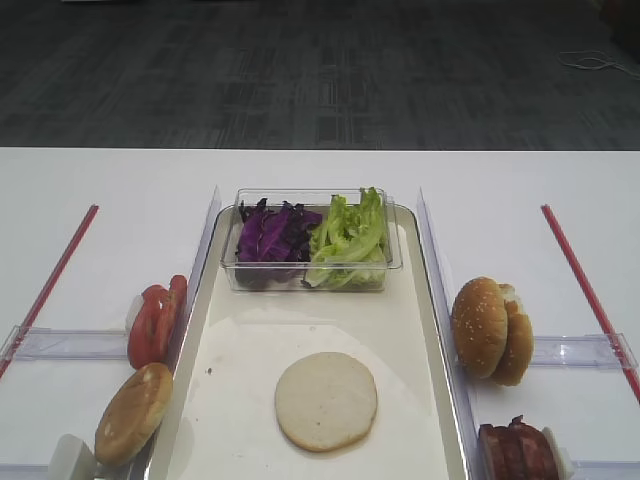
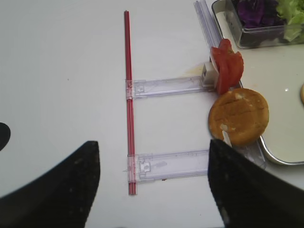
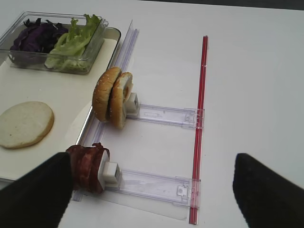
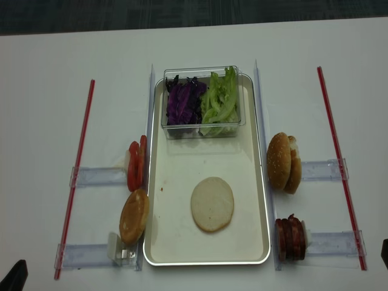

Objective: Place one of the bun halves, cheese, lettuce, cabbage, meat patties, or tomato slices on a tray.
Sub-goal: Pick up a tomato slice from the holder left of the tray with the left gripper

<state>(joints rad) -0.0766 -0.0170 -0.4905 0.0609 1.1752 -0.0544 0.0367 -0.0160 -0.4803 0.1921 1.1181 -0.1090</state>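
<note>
Lying flat on the tray (image 1: 430, 300), 1 pale bun half (image 1: 326, 400) waits; the meat patties (image 3: 88, 167) stand on edge just left of the right gripper (image 3: 154, 190), whose fingers are wide apart. The left gripper (image 2: 154, 183) is also spread and empty.

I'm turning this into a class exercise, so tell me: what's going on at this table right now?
A burger is being laid out. One flat bun half lies on the tray, in front of a clear tub of cabbage and lettuce. Tomato slices, meat patties and more buns stand in side racks. Both grippers, left and right, are open and holding nothing.
</note>
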